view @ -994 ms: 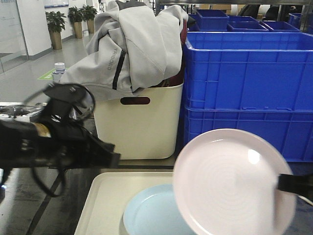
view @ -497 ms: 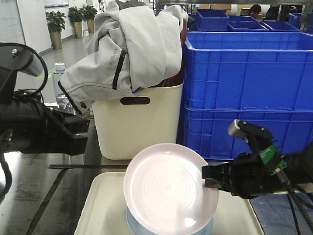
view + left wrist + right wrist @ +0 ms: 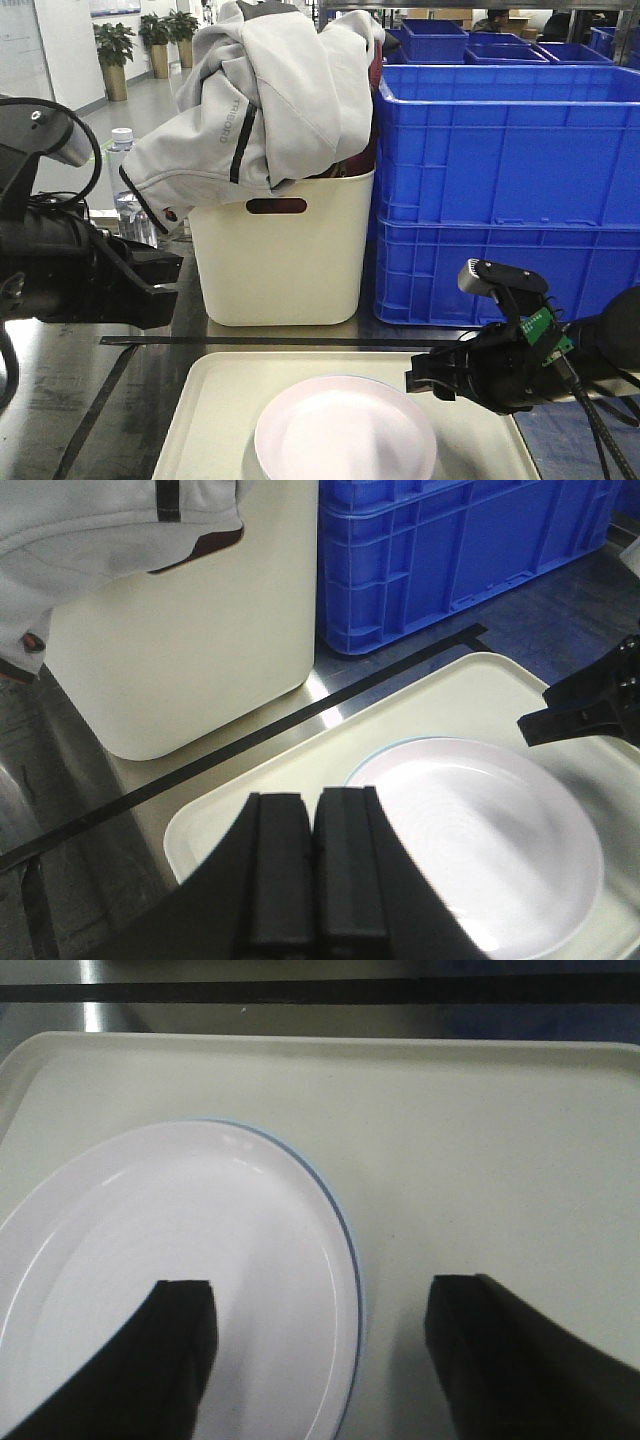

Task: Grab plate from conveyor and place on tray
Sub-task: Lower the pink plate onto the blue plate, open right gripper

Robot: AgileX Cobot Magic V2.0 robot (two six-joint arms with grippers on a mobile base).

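A pale pink plate (image 3: 345,435) (image 3: 480,840) (image 3: 180,1260) lies flat on the cream tray (image 3: 220,400) (image 3: 440,695) (image 3: 480,1130), stacked on a light blue plate whose rim (image 3: 342,1225) peeks out underneath. My right gripper (image 3: 420,380) (image 3: 322,1290) is open, low over the plate's right edge; one finger is above the plate, the other above bare tray, and neither holds anything. My left gripper (image 3: 312,798) (image 3: 150,285) is shut and empty, hovering above the tray's left end. The conveyor is out of view.
Behind the tray stands a tall cream bin (image 3: 280,260) with a grey jacket (image 3: 260,90) draped over it. Stacked blue crates (image 3: 500,170) fill the back right. A water bottle (image 3: 122,150) stands far left. A black tape line (image 3: 250,341) crosses the tabletop.
The right gripper brought the tilted pink plate down flat onto the blue plate and let it go; its jaws now stand open. The left arm rose a little and shifted sideways.
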